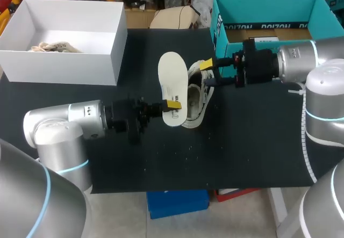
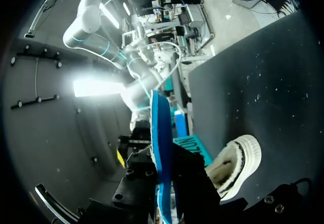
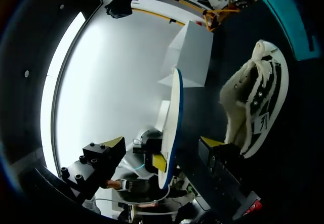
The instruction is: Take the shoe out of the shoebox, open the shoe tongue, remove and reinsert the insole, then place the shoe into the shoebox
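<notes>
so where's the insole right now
In the head view the insole is flat in the air over mid-table, held at its lower end by the left gripper, just left of the shoe.

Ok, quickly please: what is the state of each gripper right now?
Left gripper: shut on the insole.
Right gripper: open, jaws apart next to the shoe, holding nothing.
</notes>
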{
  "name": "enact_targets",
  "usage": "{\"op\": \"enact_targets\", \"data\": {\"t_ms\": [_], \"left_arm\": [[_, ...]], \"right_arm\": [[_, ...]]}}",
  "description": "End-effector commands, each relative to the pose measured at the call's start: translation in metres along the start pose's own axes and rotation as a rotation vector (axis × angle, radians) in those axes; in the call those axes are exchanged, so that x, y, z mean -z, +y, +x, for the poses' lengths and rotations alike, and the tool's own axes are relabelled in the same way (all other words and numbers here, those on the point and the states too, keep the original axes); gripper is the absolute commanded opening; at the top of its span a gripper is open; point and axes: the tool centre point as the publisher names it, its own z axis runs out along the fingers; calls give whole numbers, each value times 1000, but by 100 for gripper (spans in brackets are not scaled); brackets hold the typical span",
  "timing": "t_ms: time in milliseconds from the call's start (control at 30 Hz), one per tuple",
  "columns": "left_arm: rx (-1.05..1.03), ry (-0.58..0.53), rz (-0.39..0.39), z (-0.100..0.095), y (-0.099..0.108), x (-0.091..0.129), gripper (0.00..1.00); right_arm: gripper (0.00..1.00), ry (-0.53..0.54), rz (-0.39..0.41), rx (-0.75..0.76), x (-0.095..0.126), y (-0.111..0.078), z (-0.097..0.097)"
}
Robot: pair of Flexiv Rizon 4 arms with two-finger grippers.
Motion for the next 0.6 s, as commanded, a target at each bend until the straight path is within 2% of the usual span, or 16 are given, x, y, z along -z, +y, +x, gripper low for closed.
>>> {"op": "enact_targets", "data": {"t_ms": [33, 167, 300, 467, 600], "left_arm": [[-2, 2, -1, 0, -1, -1, 0], [-2, 2, -1, 0, -1, -1, 0], [-2, 2, -1, 0, -1, -1, 0], [-2, 2, -1, 0, -1, -1, 0], [-2, 2, -1, 0, -1, -1, 0]], "right_arm": [[83, -4, 30, -1, -18, 3, -4], [84, -5, 57, -4, -32, -3, -5], [75, 0, 63, -3, -41, -6, -5], [54, 11, 71, -4, -52, -11, -7], [55, 18, 80, -9, -59, -13, -9]]}}
